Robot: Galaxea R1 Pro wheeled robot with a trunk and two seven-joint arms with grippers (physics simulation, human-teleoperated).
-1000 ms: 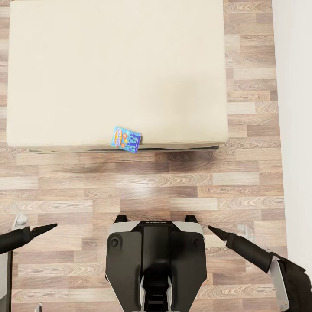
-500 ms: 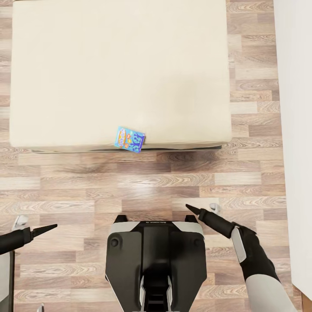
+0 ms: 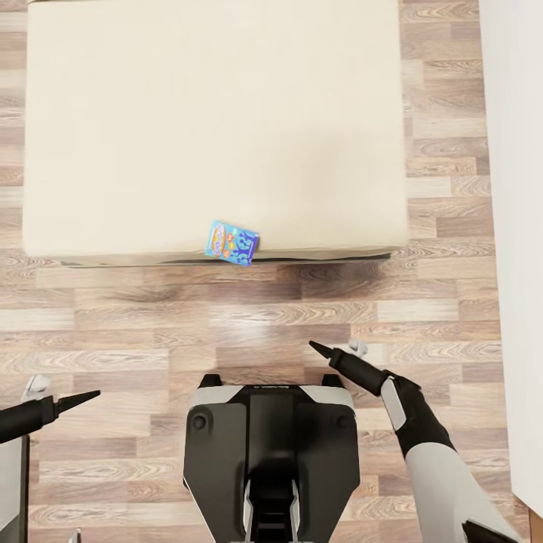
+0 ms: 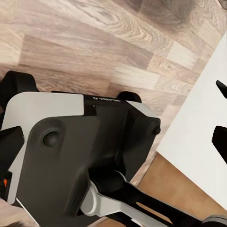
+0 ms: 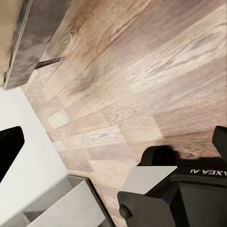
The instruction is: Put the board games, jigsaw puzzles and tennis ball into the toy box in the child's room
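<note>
The wood plank floor (image 3: 302, 317) in grey-brown tones runs under everything and meets a white wall (image 3: 520, 226) at 3 o'clock in the head view. On it stands the large flat cream-beige bed (image 3: 215, 124), taking up the span from 10 to 1 o'clock. The robot's black and grey base (image 3: 270, 460) sits at 6 o'clock; the left wrist view shows it from above (image 4: 80, 156), and the right wrist view catches its front corner (image 5: 189, 194) beside the planks (image 5: 142, 75).

The right arm reaches forward from 5 o'clock, its dark pointed right end effector (image 3: 320, 350) over the floor just ahead of the base — the tips look drawn to one narrow point, but whether they are parted or pressed together I cannot tell. The left end effector (image 3: 84, 397) sits at 8 o'clock, also tapering to a point, and its state I cannot tell either. Both are empty.

The small, mostly blue, multicoloured flat board game box (image 3: 234, 243) lies at the bed's near edge, slightly tilted — well apart from both end effectors.
</note>
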